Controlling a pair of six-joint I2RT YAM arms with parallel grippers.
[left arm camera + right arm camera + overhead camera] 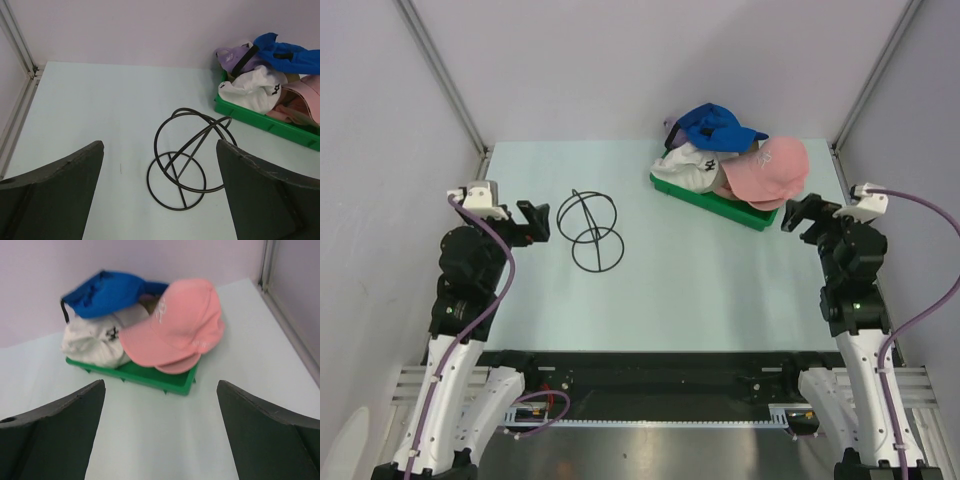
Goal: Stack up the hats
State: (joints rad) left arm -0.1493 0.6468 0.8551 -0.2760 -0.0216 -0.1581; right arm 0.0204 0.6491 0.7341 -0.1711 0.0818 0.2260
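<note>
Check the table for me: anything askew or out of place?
Yes: the green tray holds a jumbled heap, blue cap tilted on top, pink cap slumped against the white cap. The wire stand stands apart, bare.

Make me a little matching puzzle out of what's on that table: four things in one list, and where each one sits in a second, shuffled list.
Things:
1. blue cap
2. pink cap
3. wire stand
4. green tray

Places:
a. standing alone, farthest left
b. farthest back, resting on the white cap
c. lowest layer, bearing items 1 and 2
d. farthest right of the four

Pairs: 1-b, 2-d, 3-a, 4-c
</note>
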